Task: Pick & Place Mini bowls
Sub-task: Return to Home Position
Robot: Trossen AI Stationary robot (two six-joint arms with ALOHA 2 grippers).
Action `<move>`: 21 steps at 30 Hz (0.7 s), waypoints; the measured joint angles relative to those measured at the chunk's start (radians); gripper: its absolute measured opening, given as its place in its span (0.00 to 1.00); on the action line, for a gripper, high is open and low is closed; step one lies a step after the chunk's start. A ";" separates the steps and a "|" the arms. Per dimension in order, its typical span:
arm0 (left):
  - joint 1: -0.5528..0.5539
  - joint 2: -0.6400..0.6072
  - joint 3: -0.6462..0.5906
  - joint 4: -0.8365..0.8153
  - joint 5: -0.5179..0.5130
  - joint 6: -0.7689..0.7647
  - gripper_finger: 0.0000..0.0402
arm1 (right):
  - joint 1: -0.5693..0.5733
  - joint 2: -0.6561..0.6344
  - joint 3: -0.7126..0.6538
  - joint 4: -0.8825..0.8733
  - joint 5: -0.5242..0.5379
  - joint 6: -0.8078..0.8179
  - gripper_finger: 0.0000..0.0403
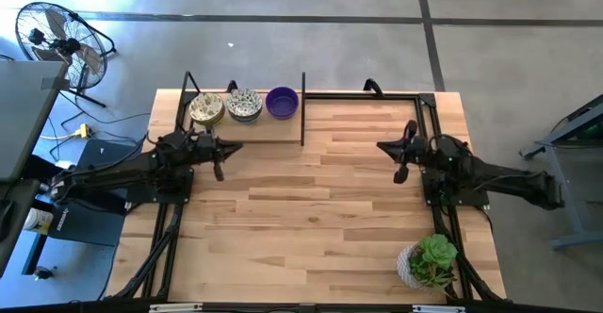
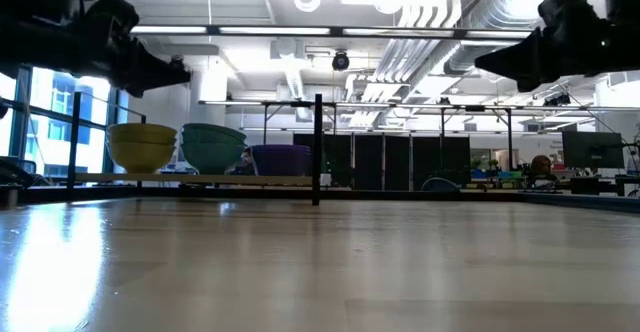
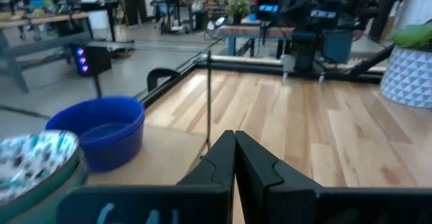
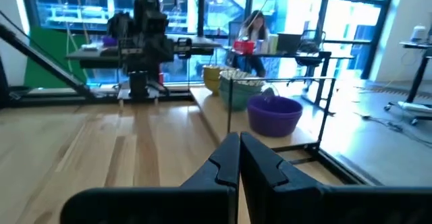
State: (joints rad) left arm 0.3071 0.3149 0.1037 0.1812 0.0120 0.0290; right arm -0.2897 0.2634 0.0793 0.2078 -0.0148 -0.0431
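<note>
Three stacks of mini bowls stand in a row on a thin board at the table's far left: a yellowish speckled stack [image 1: 206, 109], a greenish speckled stack [image 1: 245, 105] and a purple stack [image 1: 282, 102]. The low view shows the yellow stack [image 2: 141, 145], the green stack [image 2: 213, 147] and the purple stack [image 2: 281, 159] side by side. My left gripper [image 1: 219, 170] hangs shut above the table just near of the board, holding nothing. My right gripper [image 1: 400, 172] hangs shut over the table's right half, far from the bowls. The left wrist view shows the purple stack [image 3: 98, 131] ahead of the shut left gripper [image 3: 234, 143].
A black metal frame [image 1: 303, 108] with an upright post stands at the board's right end and runs along the far edge. A green plant in a white pot [image 1: 427, 262] sits at the near right corner. Bare wood [image 1: 311, 200] spreads between the arms. A person sits beyond the table [image 4: 256, 28].
</note>
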 joint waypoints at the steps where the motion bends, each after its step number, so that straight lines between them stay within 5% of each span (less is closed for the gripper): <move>1: 0.000 -0.027 0.000 -0.038 -0.010 -0.005 0.00 | 0.000 -0.027 -0.007 -0.010 0.007 -0.001 0.00; 10: 0.000 -0.317 -0.002 -0.278 -0.059 -0.037 0.00 | 0.000 -0.263 -0.070 -0.123 0.029 -0.009 0.00; 21: 0.000 -0.304 -0.088 -0.163 -0.134 -0.066 0.00 | -0.011 -0.256 -0.069 -0.181 0.065 0.026 0.00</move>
State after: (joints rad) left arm 0.3073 0.0107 0.0159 0.0182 -0.1218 -0.0370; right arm -0.3011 0.0071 0.0101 0.0273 0.0498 -0.0174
